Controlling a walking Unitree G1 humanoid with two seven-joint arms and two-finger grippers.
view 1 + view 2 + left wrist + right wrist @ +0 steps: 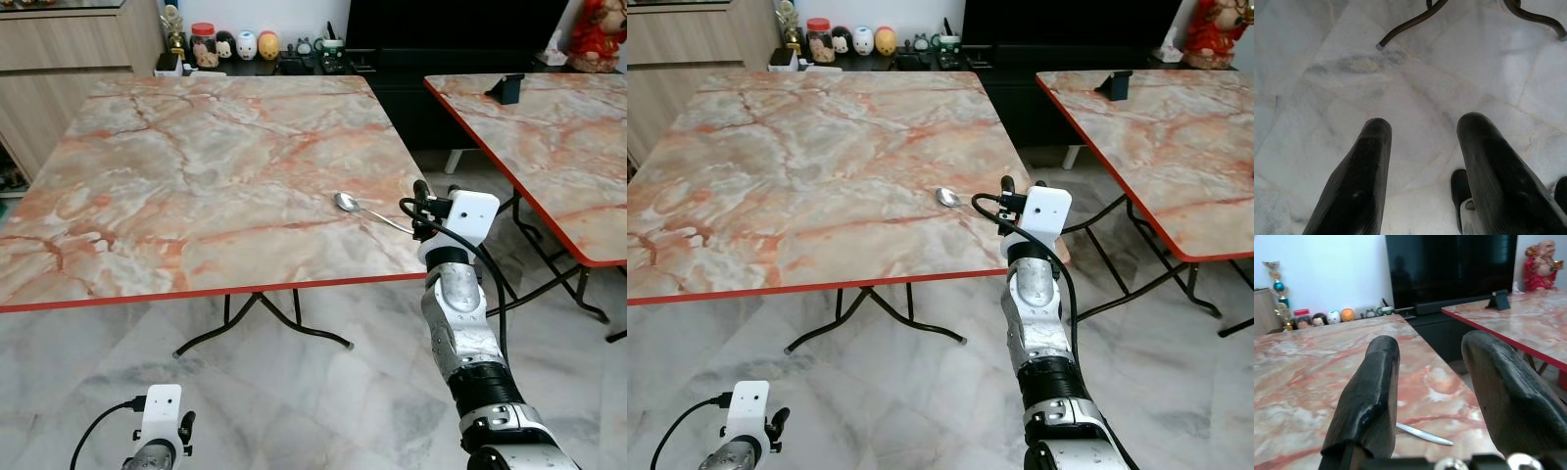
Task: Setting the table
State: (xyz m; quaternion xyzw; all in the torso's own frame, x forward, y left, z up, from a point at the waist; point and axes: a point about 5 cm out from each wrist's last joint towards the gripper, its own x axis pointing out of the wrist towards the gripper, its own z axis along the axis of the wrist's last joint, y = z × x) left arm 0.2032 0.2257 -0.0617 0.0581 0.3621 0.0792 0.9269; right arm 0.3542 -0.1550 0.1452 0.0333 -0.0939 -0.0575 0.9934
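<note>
Spread right gripper (1430, 382) fingers just short of slim, shiny silver spoon (364, 210) on marble table (196, 166).

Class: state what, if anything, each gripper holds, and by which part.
Nothing. The right gripper is open above the spoon; the left gripper hangs open.

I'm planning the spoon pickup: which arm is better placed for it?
Probably the right. The right gripper is open at the table edge beside the spoon; the left gripper hangs low over the floor.
</note>
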